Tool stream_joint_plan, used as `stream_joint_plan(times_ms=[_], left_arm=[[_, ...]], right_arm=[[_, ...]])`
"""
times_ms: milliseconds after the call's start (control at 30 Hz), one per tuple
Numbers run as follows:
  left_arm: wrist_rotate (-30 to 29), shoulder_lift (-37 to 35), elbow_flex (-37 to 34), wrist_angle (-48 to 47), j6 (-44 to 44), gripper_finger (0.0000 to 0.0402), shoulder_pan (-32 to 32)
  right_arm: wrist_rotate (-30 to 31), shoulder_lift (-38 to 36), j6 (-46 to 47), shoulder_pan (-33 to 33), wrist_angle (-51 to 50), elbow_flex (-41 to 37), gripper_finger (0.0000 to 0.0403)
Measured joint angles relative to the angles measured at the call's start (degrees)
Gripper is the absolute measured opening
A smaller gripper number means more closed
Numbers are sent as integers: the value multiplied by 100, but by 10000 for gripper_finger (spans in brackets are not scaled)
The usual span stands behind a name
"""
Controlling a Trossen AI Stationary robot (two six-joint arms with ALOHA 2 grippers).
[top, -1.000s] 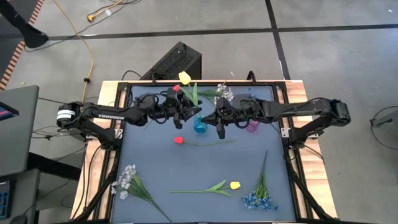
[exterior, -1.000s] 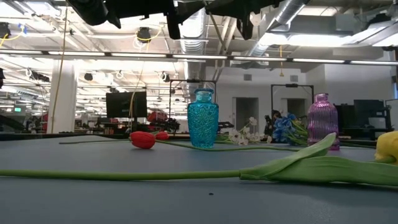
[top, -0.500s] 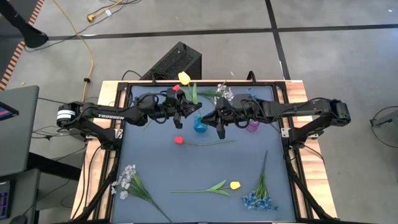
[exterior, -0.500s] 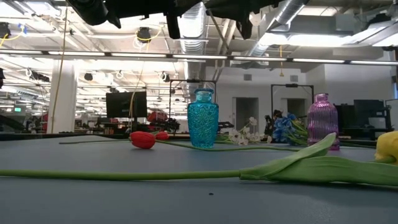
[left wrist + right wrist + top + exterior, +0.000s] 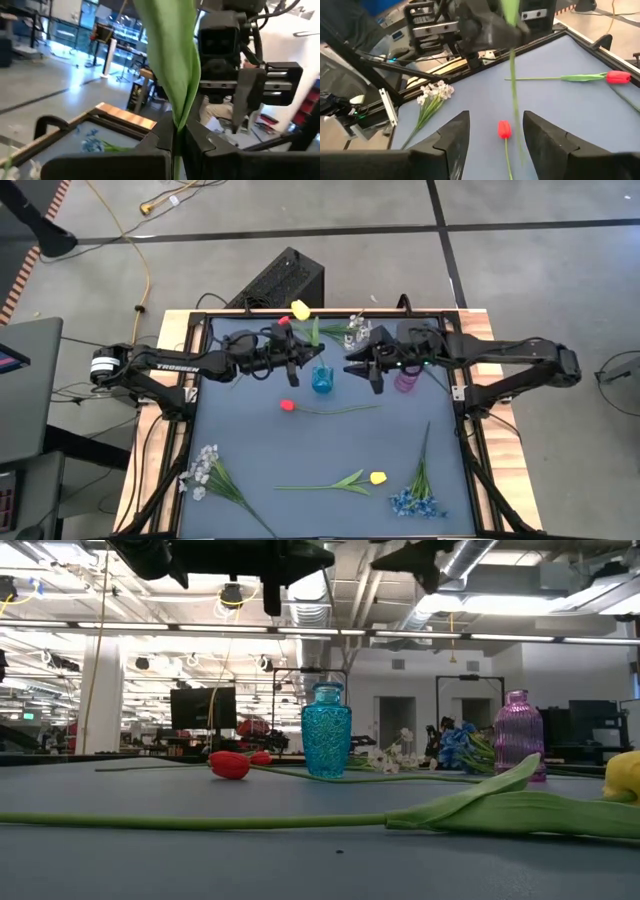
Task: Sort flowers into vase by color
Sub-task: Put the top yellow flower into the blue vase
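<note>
A: Where is there room?

B: The mat's (image 5: 250, 440) middle is bare. Flowers lie near the near edge: a white spray (image 5: 207, 470) by the left corner, a yellow tulip (image 5: 377, 477) and a blue spray (image 5: 415, 498) towards the right. A red tulip (image 5: 288, 406) lies just before the blue vase (image 5: 321, 379); the purple vase (image 5: 405, 381) stands to its right.

A: What changed?

B: The left gripper (image 5: 303, 363) has clenched on a yellow tulip's stem (image 5: 176, 145); the right gripper (image 5: 372, 372) has let go and drawn back towards the purple vase.

A: Where is that flower against the fingers?

B: The stem runs between the left fingers (image 5: 210, 145), the bud (image 5: 299, 309) out at the far edge. The right fingers (image 5: 454, 135) stand apart, seemingly clear of the stem.
</note>
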Motion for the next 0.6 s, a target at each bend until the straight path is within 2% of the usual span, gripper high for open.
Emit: stream_joint_plan(times_ms=[600], left_arm=[[-58, -131, 247, -879, 491, 0, 425]], right_arm=[[134, -190, 89, 117, -299, 2, 203]])
